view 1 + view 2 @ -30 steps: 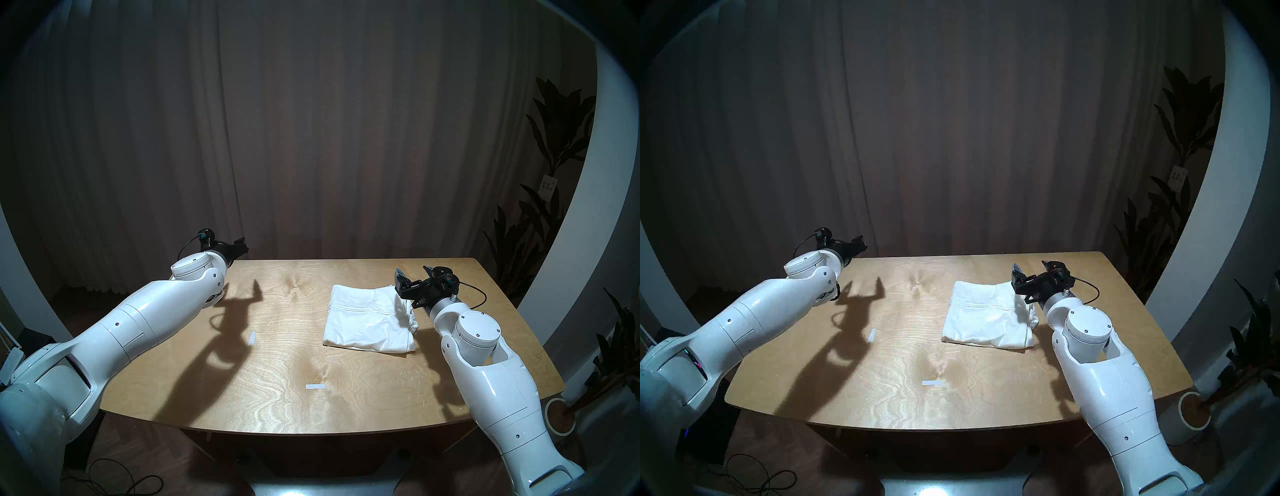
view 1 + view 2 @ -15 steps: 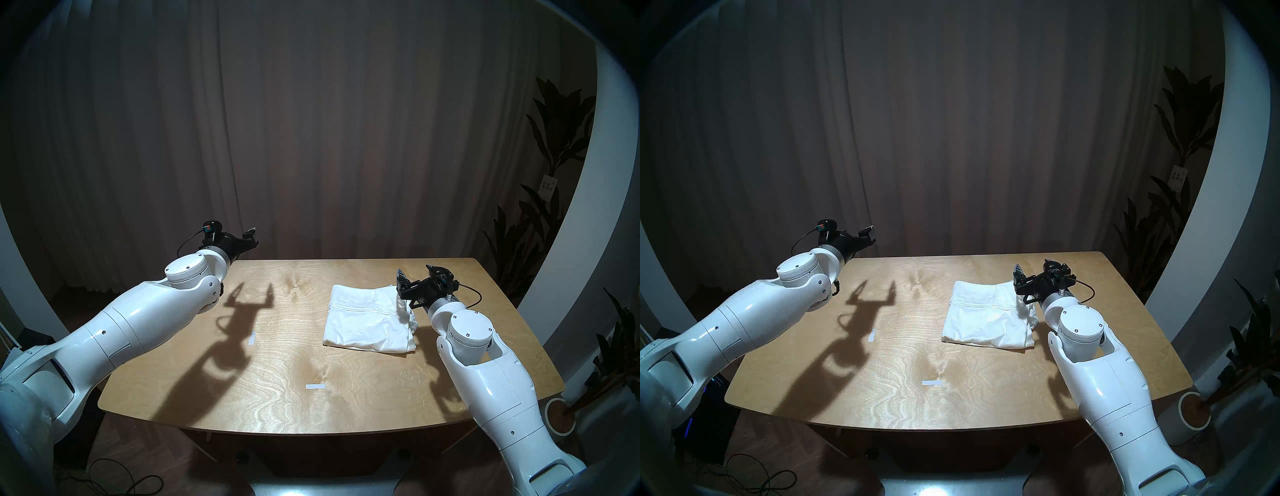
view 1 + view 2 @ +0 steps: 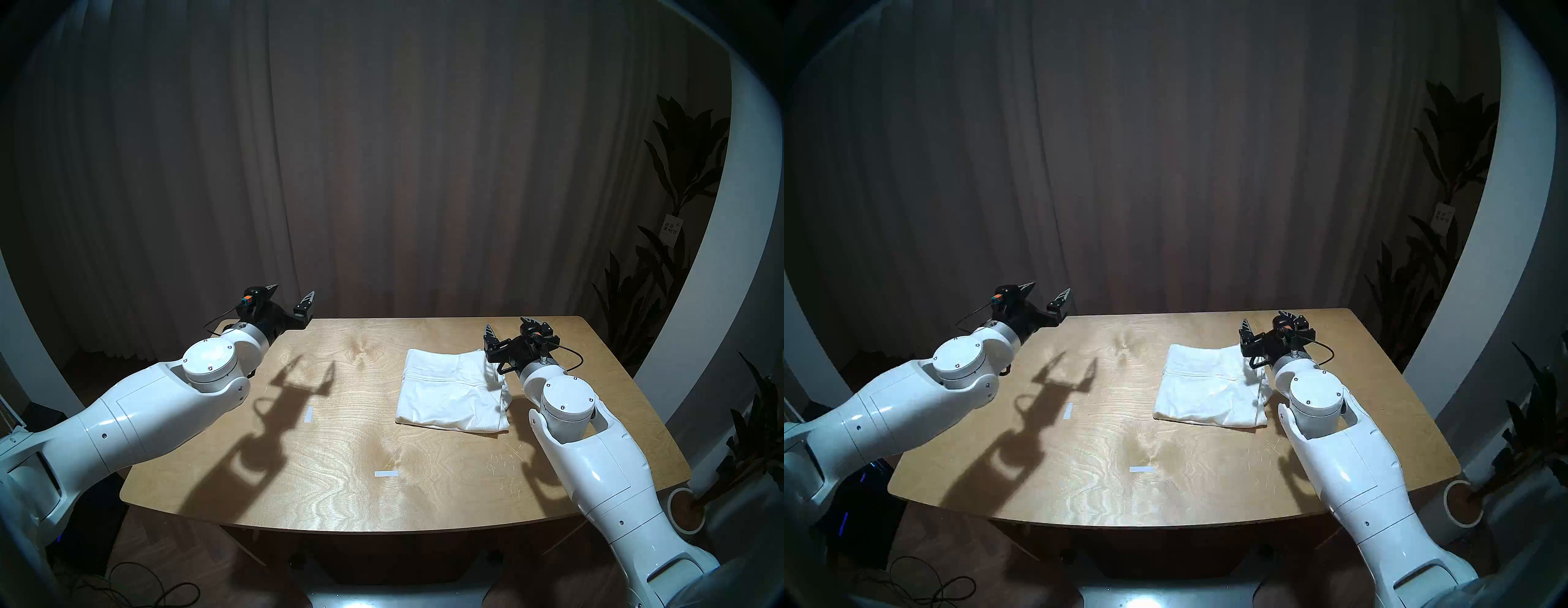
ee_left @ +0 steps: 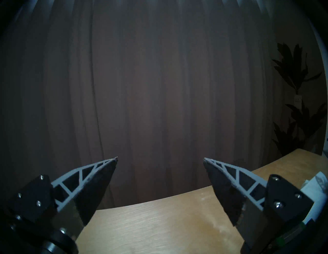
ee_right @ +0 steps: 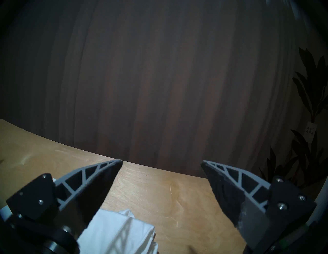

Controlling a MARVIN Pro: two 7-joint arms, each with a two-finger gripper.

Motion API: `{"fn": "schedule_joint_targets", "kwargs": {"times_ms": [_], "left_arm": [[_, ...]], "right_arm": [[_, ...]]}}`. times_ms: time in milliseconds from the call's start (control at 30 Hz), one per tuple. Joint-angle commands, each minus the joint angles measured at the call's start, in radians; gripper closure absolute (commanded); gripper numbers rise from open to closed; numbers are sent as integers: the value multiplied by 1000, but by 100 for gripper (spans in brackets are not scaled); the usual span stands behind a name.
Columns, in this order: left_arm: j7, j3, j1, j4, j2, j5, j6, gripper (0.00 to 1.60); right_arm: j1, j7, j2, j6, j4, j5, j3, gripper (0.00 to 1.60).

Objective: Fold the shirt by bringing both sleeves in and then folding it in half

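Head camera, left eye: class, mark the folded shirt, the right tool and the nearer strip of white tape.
folded shirt (image 3: 449, 392), head left view, middle of the top layer
right tool (image 3: 507, 329), head left view, gap between its fingertips
nearer strip of white tape (image 3: 385, 474), head left view, its middle

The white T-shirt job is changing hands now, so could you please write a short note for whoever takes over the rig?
Left hand: open, empty, raised over the far left corner of the light wooden table.
Right hand: open, empty, above the far right edge of the white cotton T-shirt.
Shirt: a compact folded rectangle on the table's right half, right edge slightly bunched.
Done: sleeves appear tucked in and the half fold made.
Left: nothing obvious; perhaps tidy the bunched edge.
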Motion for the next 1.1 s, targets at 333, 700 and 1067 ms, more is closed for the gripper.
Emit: {"fn": "schedule_joint_targets", "kwargs": {"times_ms": [333, 700, 1067], "left_arm": [[-182, -98, 89, -8, 127, -140, -265, 0], [-286, -65, 39, 175, 57, -50, -303, 0], [-221, -52, -19, 253, 1, 1, -206, 0]], "right_arm": [[55, 9, -9, -68, 89, -2, 2, 0], [90, 47, -29, -151, 168, 27, 9, 0], [115, 80, -33, -185, 197, 31, 0, 0]]}}
